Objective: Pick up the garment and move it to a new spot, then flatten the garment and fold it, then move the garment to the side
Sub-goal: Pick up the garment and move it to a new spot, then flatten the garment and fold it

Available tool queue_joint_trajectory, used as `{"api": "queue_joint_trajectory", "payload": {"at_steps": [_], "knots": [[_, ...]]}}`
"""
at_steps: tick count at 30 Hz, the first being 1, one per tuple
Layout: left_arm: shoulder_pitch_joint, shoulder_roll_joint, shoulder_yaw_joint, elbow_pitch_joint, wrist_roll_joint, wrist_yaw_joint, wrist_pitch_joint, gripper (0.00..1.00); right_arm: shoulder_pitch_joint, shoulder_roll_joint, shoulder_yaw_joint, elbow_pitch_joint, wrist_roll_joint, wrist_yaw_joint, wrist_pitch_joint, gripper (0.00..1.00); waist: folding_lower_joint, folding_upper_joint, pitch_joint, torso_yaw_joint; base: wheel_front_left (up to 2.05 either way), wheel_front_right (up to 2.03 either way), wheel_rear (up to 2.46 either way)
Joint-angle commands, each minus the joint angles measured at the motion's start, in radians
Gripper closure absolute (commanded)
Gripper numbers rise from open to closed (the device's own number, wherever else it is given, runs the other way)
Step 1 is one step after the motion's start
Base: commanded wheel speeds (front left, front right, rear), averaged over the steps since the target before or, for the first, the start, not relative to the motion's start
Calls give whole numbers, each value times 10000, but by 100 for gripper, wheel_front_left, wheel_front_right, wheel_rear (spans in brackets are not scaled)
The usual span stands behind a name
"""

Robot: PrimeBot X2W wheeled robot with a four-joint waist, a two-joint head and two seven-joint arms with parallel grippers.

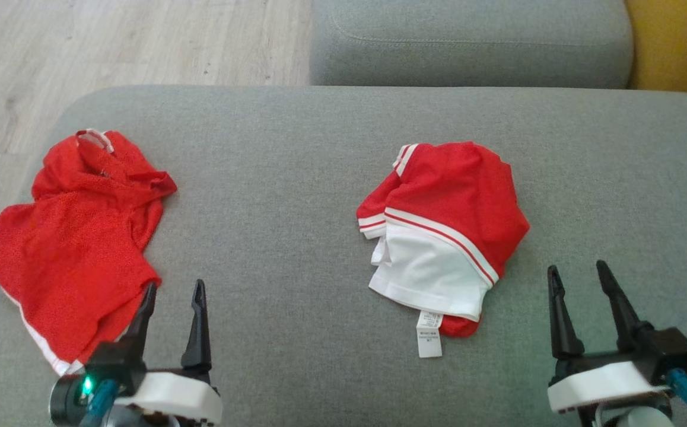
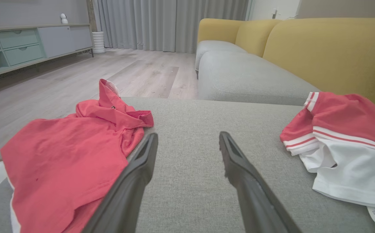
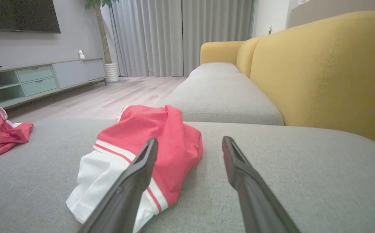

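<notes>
At the lower corners of the frame, the left pincer (image 1: 175, 284) and right pincer (image 1: 576, 267) stand apart, empty. The crumpled red-and-white garment (image 1: 444, 231) lies mid-frame on the grey seat (image 1: 290, 178). Pickup seems not yet begun and calls for a reach to its hem.

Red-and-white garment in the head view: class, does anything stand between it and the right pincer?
Nothing visible does. Bare grey sofa cushion lies between the open right pincer and the red-and-white garment. The plain red garment lies far left, beside the left pincer.
</notes>
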Motion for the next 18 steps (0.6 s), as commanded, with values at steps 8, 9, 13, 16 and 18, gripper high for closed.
{"api": "queue_joint_trajectory", "payload": {"at_steps": [8, 9, 13, 16, 18], "knots": [[-334, -340, 883, -404, 431, -476, -122, 0, -417, -53, 494, -16, -26, 77, -26, 0, 1, 0, 90, -80, 0, 0, 0], [-362, -368, 921, -402, 455, -517, -122, 0, -485, -53, 596, -51, -157, 77, -26, 0, 1, 0, 126, -88, 0, 0, 0], [-497, -464, 1022, -433, 500, -623, -122, 0, -973, -53, 1257, -77, -735, 77, -26, 0, 1, 0, 301, -97, 0, 0, 0], [-616, -512, 1024, -444, 485, -692, -122, 0, -1633, -53, 2122, 555, -1288, 77, 222, 0, 1, 0, 490, -58, 0, 0, 0], [-739, -534, 981, -444, 458, -730, -122, 0, -2234, -53, 2794, 1039, -1597, 77, 757, 0, 1, 0, 665, 8, 0, 0, 0]]}}
